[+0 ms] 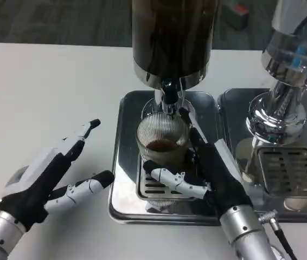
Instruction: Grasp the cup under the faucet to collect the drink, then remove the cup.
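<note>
A ribbed clear glass cup [162, 142] stands on the slotted drip grate [152, 188] directly under the black faucet [168, 97] of a dark drink dispenser [173, 35]. A little brown drink lies in the cup's bottom. My right hand [208, 170] grips the cup from the right side, with fingers along its right wall and the thumb across its front base. My left hand [53, 176] hovers above the white table to the left of the tray, fingers spread, holding nothing.
The silver tray [122, 162] holds the grate and cup. A second silver dispenser [286, 81] with its own tray and grate [292, 172] stands at the right. A black cable [283, 241] runs by my right wrist. White table [45, 92] stretches left.
</note>
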